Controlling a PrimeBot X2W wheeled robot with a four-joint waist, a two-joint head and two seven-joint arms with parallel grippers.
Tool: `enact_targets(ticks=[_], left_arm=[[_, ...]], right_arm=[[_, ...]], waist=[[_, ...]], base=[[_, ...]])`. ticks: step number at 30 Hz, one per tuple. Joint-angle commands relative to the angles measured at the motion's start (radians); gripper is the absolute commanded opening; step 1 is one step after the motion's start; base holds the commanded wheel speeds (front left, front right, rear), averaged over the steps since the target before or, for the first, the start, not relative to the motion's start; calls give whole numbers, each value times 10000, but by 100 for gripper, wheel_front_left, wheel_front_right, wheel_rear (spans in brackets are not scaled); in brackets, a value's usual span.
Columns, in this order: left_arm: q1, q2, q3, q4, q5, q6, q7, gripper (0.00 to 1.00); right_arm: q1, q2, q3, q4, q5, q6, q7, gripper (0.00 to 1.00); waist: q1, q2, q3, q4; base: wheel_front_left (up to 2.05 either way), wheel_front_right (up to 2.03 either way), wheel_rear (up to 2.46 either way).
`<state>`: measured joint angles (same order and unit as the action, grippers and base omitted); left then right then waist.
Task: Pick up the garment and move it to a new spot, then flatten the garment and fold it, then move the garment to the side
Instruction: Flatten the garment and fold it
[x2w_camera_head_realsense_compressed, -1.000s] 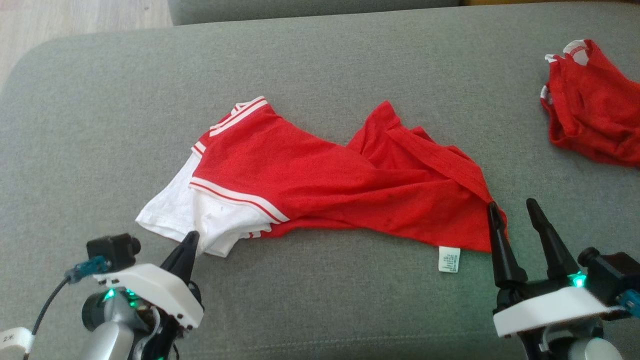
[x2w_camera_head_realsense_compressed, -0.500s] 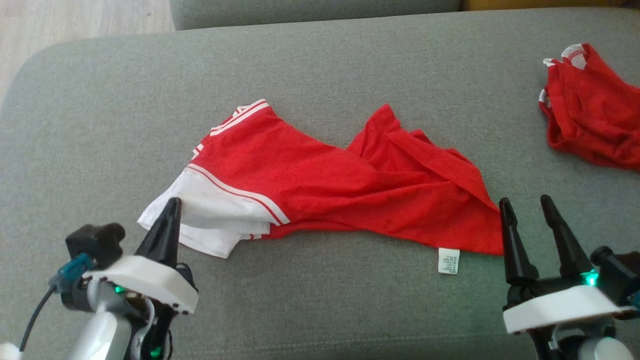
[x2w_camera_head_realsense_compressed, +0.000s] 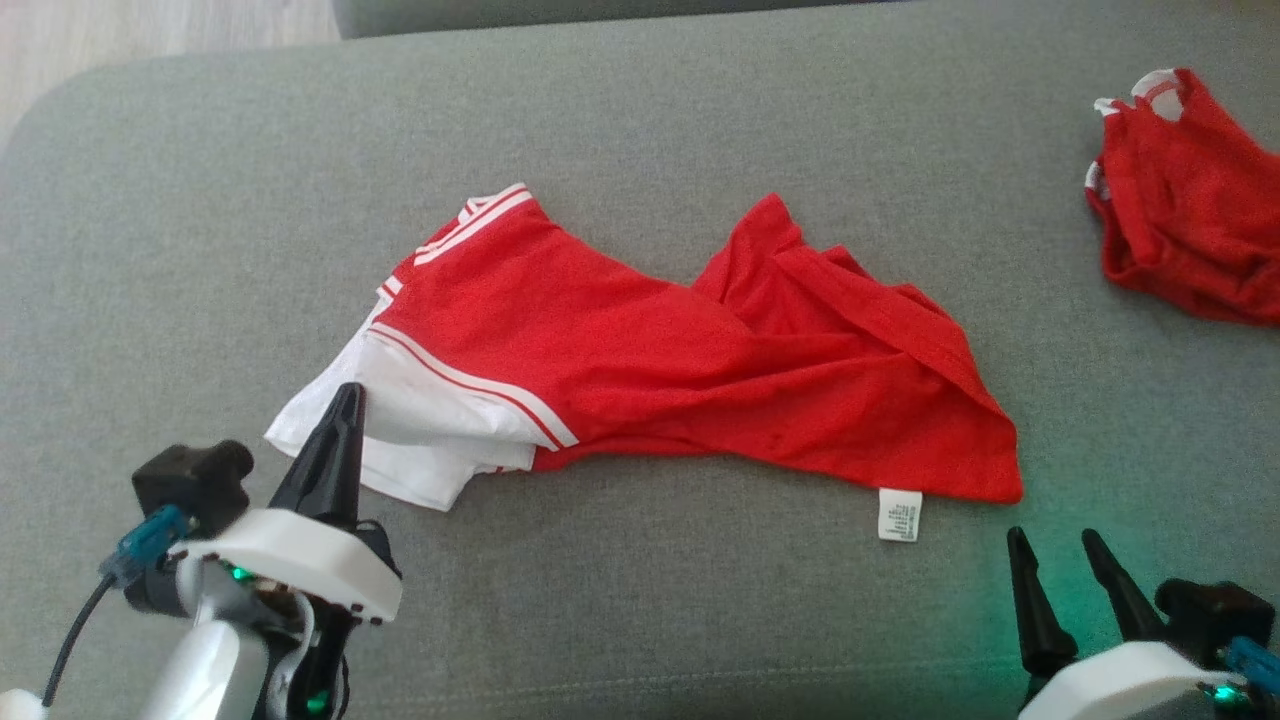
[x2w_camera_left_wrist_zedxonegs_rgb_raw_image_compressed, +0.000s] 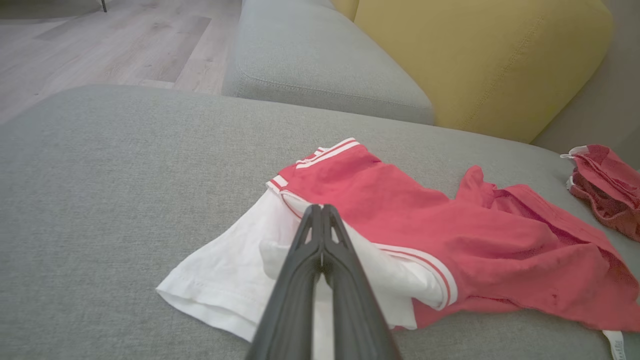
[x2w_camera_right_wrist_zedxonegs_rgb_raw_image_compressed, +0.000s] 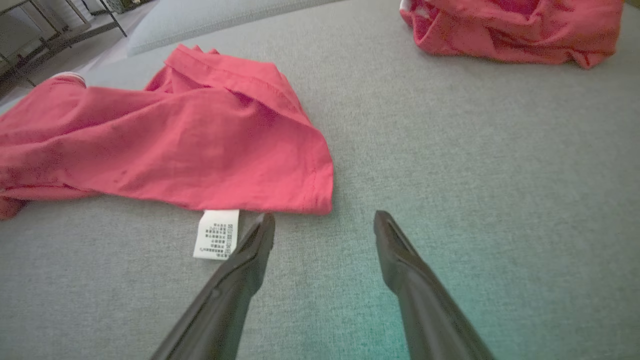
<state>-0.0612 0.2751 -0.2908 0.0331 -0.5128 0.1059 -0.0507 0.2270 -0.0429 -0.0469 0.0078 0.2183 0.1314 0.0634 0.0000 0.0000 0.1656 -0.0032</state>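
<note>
Two garments lie on the grey sofa seat (x2w_camera_head_realsense_compressed: 640, 110).

1. The T-shirt (x2w_camera_head_realsense_compressed: 700, 370), red with white sleeves and striped trim, lies crumpled across the middle of the seat. One white tag (x2w_camera_head_realsense_compressed: 900, 515) lies at its near hem.
2. A smaller red garment (x2w_camera_head_realsense_compressed: 1185, 220) is bunched at the seat's far right edge, well apart from the T-shirt.

Left gripper (x2w_camera_head_realsense_compressed: 347, 392): fingers pressed together, tips over the white sleeve. I cannot tell whether any cloth is pinched.

Right gripper (x2w_camera_right_wrist_zedxonegs_rgb_raw_image_compressed: 325, 219): fingers spread apart, holding nothing, low over bare seat just beside the hem corner and the tag.

One yellow cushion (x2w_camera_left_wrist_zedxonegs_rgb_raw_image_compressed: 475, 60) stands behind the seat, with wood floor (x2w_camera_left_wrist_zedxonegs_rgb_raw_image_compressed: 100, 45) beyond.
</note>
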Motion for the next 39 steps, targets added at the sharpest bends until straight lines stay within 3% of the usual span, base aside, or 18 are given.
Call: enact_targets(ticks=[1, 16, 17, 18, 26, 39], left_arm=[[-366, 226, 313, -372, 80, 43, -83, 0], [-1102, -4, 37, -2, 118, -115, -397, 0], [-1109, -1, 42, 7, 119, -118, -437, 0], [-1112, 5, 46, 14, 118, -119, -468, 0], [-1187, 160, 164, -247, 232, -56, -786, 0], [-2224, 497, 478, -1600, 675, 237, -986, 0]], right_arm=[[-360, -74, 133, -124, -101, -7, 73, 100], [-2047, -74, -44, 2051, -234, -7, 540, 100], [-2047, -74, -32, 2115, -197, -7, 617, 39], [-2033, -74, -34, 2161, -120, -7, 698, 0], [-2203, -74, -222, 1111, 190, -7, 63, 0], [-3386, -413, -575, -2012, -43, -7, 56, 0]], waist=[[0, 0, 114, 10], [0, 0, 735, 436], [0, 0, 737, 438], [0, 0, 740, 436], [0, 0, 611, 299], [0, 0, 82, 199]], base=[[0, 0, 0], [0, 0, 0], [0, 0, 0], [0, 0, 0], [0, 0, 0], [0, 0, 0]])
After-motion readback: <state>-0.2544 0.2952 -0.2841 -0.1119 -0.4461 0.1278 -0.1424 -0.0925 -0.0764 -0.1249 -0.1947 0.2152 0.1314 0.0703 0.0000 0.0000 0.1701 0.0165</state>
